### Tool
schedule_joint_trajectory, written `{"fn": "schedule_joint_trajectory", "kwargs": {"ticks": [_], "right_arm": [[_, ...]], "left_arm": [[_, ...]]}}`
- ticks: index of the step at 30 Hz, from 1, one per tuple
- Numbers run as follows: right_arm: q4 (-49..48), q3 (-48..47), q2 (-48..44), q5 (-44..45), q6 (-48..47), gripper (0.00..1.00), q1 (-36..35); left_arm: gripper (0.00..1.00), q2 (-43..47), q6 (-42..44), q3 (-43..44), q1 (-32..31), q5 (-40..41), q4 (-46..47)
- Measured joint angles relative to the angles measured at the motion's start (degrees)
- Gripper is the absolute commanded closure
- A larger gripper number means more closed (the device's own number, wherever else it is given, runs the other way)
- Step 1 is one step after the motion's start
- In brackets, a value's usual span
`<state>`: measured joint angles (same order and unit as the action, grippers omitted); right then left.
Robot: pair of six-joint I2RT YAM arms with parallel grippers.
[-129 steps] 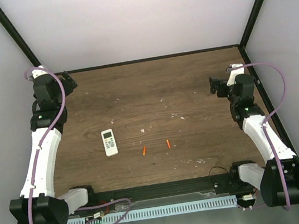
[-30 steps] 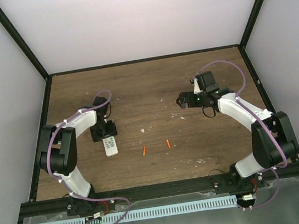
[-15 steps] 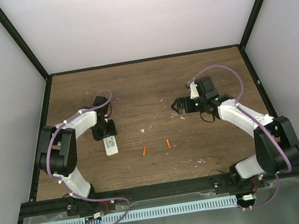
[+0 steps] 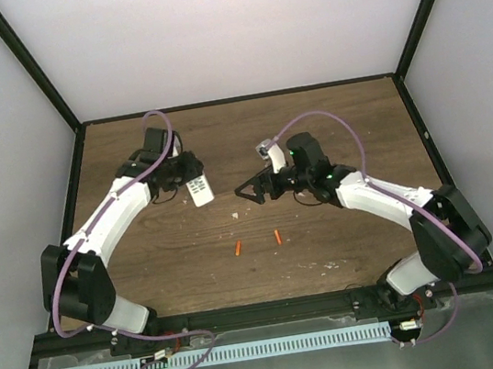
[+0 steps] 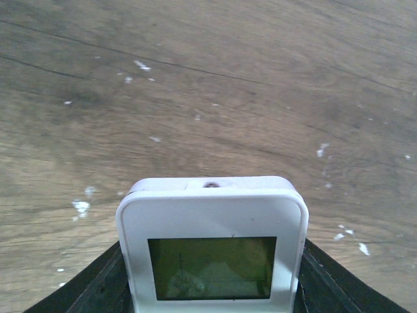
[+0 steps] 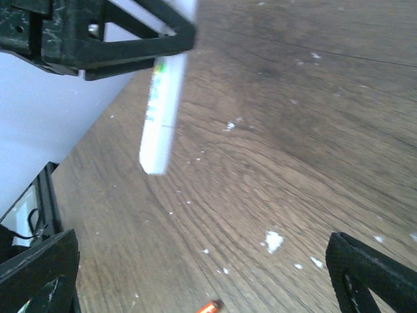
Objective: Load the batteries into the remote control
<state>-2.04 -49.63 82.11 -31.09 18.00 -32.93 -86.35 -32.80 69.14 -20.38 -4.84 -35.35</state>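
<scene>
My left gripper is shut on the white remote control and holds it lifted above the table, left of centre. In the left wrist view the remote fills the jaws, dark screen facing the camera. My right gripper is open and empty, just right of the remote and pointing at it. In the right wrist view the remote hangs edge-on from the left gripper. Two orange batteries lie on the table nearer the front. One battery shows at the bottom edge of the right wrist view.
The wooden table carries small white specks. Black frame posts and white walls close in the back and sides. A metal trough runs along the front behind the arm bases.
My left arm has lifted the remote off the table and carried it back and to the right. My right arm has swung left toward it with its jaws open wide.
</scene>
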Motion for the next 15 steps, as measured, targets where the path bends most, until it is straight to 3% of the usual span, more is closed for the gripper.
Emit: {"fn": "schedule_joint_trajectory", "kwargs": {"ticks": [6, 15], "right_arm": [[-1.53, -4.35, 4.17, -1.49, 0.13, 0.05, -3.89], [-2.12, -5.16, 7.78, -2.84, 1.22, 0.11, -4.46]], "left_arm": [[0.88, -0.70, -3.39, 0.96, -4.76, -1.07, 2.34], [0.90, -0.72, -4.96, 1.70, -6.69, -1.79, 3.17]]}}
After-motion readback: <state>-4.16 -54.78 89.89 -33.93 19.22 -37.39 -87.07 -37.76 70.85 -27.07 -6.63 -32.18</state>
